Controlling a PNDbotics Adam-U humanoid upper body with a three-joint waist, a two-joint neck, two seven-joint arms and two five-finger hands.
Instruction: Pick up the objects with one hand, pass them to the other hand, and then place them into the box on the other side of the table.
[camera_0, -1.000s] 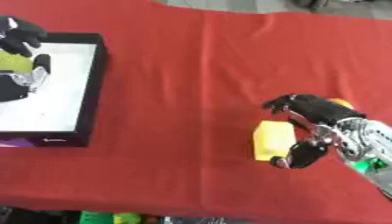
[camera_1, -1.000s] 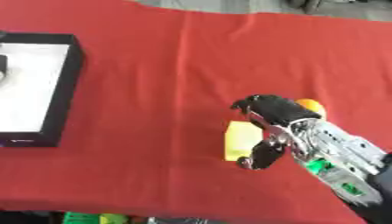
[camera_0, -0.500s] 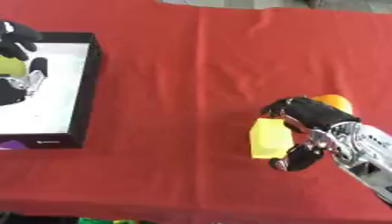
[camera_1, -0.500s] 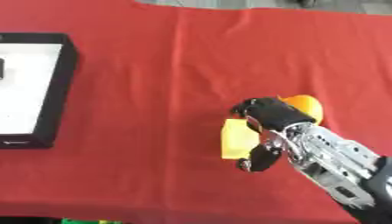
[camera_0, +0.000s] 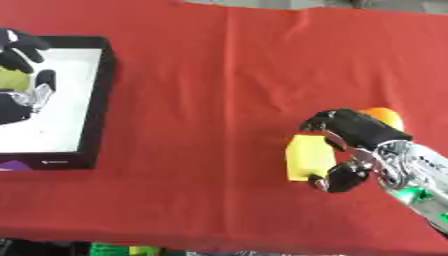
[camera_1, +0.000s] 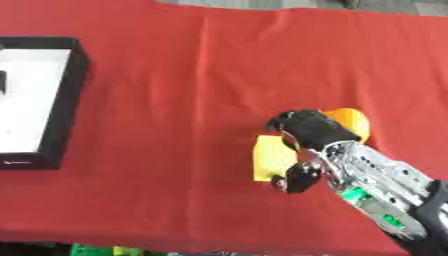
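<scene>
Red cloth (camera_0: 219, 75) covered the bench. Nearest, the right hand (camera_0: 354, 145) curled around a yellow block (camera_0: 308, 157), an orange object (camera_1: 348, 123) just behind it. Farther left, the left hand (camera_0: 22, 75) clasped a yellow-green object (camera_0: 12, 79) over the black-rimmed box (camera_0: 96, 100).

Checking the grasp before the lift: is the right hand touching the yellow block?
Touching. In the left eye view the right hand has fingers curled over the yellow block's top edge and its thumb against the lower corner.
</scene>
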